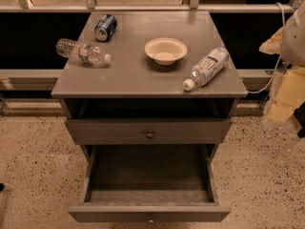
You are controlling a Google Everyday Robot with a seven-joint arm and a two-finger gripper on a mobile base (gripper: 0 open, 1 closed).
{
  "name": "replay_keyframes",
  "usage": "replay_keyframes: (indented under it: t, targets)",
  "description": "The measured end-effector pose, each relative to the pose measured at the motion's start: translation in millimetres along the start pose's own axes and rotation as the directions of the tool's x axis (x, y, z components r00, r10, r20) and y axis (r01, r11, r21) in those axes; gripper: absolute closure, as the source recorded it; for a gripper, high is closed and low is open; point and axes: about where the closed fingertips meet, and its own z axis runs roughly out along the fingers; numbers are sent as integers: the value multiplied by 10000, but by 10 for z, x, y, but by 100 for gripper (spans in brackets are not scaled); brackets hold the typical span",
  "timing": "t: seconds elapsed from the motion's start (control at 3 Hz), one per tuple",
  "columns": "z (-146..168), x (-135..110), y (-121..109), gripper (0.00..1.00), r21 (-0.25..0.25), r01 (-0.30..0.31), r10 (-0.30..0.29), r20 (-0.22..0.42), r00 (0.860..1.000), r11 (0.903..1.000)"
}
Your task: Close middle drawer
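While my end effector (282,101) hung at the 3 o'clock edge of the view, well apart from the grey bench (143,78) and out beyond its right side, I could not tell whether it was spread or pressed together; it showed only as a pale, cream-coloured shape. The middle drawer (150,213) stood at 6 o'clock, drawn far out from the bench toward the camera, its long box open to view from above and its flat front panel carrying one small round knob (150,219) at the centre, right at the lower edge of the view. Above it, toward 12 o'clock, another drawer front (109,131) with a second knob (150,134) sat only a little out from the bench body, a dark gap between it and the bench top. On that top lay four things, all apart from one another: a blue can (105,27) on its side at 11 o'clock, a clear bottle (82,52) on its side at 9 o'clock with its base overhanging the left edge, a pale shallow bowl (165,50) upright just past the centre toward 1 o'clock, and a second bottle (207,67) with a white label lying at 4 o'clock, its white cap toward the front edge. Speckled floor (33,161) lay on both sides of the bench.
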Motion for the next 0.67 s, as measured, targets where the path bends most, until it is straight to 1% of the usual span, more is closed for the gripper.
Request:
replay_keyframes:
  t: [0.33,0.67]
  targets:
    - [0,0,0,0,0,0,0,0,10000,10000]
    - [140,-12,55,0,43,45,-47,381,9993,10000]
